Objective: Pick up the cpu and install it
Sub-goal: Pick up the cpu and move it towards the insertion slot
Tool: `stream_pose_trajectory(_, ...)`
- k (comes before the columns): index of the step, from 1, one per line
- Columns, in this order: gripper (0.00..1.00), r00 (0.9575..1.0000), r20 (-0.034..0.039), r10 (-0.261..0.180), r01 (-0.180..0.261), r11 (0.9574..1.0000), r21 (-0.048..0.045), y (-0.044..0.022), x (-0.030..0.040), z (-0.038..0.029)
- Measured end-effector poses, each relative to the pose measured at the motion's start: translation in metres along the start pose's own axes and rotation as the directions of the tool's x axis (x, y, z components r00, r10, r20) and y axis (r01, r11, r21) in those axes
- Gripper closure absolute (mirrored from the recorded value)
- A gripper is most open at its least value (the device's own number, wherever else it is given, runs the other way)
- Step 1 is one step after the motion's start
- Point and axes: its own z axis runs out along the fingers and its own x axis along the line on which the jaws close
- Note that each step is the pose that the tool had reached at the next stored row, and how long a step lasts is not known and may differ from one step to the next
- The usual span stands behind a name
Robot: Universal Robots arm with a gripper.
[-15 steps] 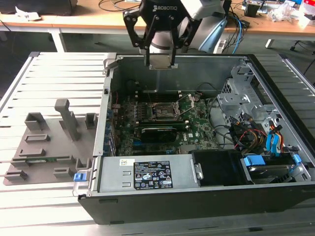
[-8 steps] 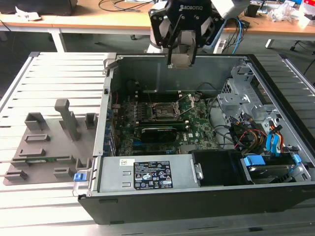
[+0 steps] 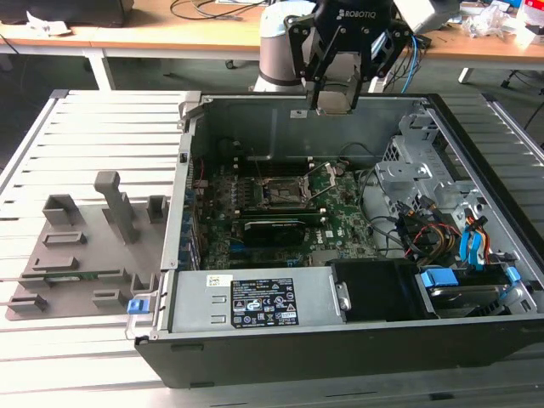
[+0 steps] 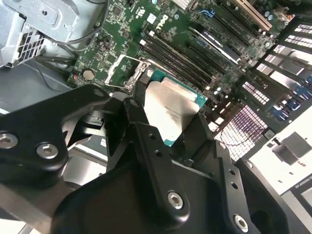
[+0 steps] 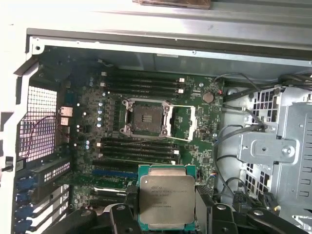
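Slatted worktop (image 3: 102, 127) under open computer case (image 3: 255, 115). Raised well apart from socket (image 5: 146, 119): cpu (image 5: 167, 200), clamped by two opposite edges in pincer (image 3: 338, 92). Probably light, stiff, smooth, fragile underneath; best gripped by rim only.

White lettering marks the black body of the hand (image 3: 340, 100). A sticker (image 3: 263, 303) on the power supply (image 3: 185, 302) and the chip (image 5: 167, 201) carry print too small to read.
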Motion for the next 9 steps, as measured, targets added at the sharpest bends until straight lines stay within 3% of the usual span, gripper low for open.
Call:
stream_pose_trajectory(4,0.45,1.0,0.0001,0.0,0.0,1.0,-0.0007,0.0025,0.0005,0.0028)
stream_pose_trajectory(9,0.45,1.0,0.0,0.001,-0.001,1.0,-0.0012,0.0128,0.0001,0.0089)
